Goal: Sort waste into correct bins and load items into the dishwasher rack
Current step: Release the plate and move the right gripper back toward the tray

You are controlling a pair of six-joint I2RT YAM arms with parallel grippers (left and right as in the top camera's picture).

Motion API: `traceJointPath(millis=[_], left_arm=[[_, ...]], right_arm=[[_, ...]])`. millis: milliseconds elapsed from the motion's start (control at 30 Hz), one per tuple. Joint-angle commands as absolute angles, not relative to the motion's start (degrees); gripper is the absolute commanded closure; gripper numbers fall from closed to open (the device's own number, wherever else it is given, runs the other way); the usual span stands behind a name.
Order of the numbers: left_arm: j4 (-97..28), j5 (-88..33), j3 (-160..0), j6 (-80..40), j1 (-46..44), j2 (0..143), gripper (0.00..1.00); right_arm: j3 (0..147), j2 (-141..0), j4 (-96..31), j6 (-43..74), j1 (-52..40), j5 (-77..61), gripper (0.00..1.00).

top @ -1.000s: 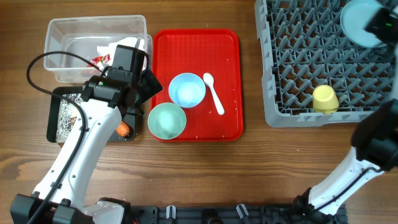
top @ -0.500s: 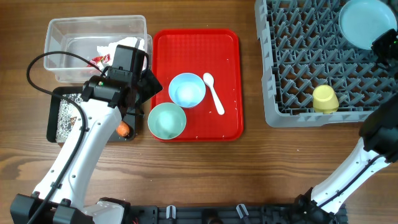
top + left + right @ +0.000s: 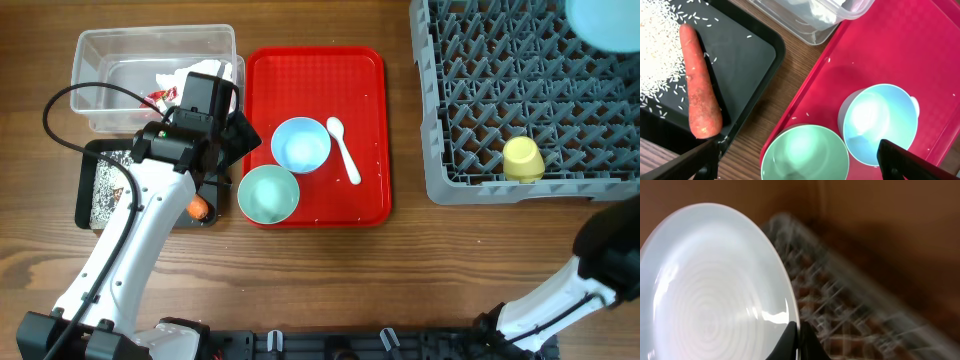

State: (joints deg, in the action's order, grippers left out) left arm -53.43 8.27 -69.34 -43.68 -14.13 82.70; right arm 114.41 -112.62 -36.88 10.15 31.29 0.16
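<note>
Right wrist view — right gripper (image 3: 799, 342) clamped on the rim of the light blue plate (image 3: 715, 285), at the far right corner of the dishwasher rack (image 3: 480, 90). Loading step, we judge; next, seat it upright between pegs. Left gripper (image 3: 800, 160) wide open.

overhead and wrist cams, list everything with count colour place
rack: 1, grey, top right
plate: 1, light blue, over rack's far corner
cup: 1, yellow, in rack
serving tray: 1, red, centre
bowls: 2, light blue, mint, on serving tray
spoon: 1, white, on serving tray
tub: 1, clear, top left; holds napkin, wrapper
black tray: 1, beside tub; holds carrot, rice
table: 1, brown wood
left jaws: open, over serving tray's edge
right jaws: shut on plate rim
</note>
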Motion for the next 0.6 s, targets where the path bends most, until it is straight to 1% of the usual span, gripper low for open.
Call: traceJointPath(millis=[0, 100, 167, 367, 567], left_arm=[[-53.5, 9.0, -69.3, -44.0, -14.0, 83.2, 0.00], [-53.5, 9.0, -69.3, -44.0, -14.0, 83.2, 0.00], [-53.5, 9.0, -69.3, -44.0, -14.0, 83.2, 0.00], [-53.5, 9.0, -69.3, -44.0, -14.0, 83.2, 0.00], [-53.5, 9.0, -69.3, -44.0, -14.0, 83.2, 0.00]], right_arm=[[114.8, -110.6, -36.6, -7.9, 23.7, 19.7, 0.96], [114.7, -111.1, -34.9, -21.4, 17.0, 32.8, 0.96], [114.7, -111.2, -32.3, -29.4, 14.8, 33.3, 0.96], [114.7, -113.1, -28.6, -45.5, 14.7, 33.3, 0.96], [114.7, -119.5, -27.4, -47.8, 14.6, 33.7, 0.96]])
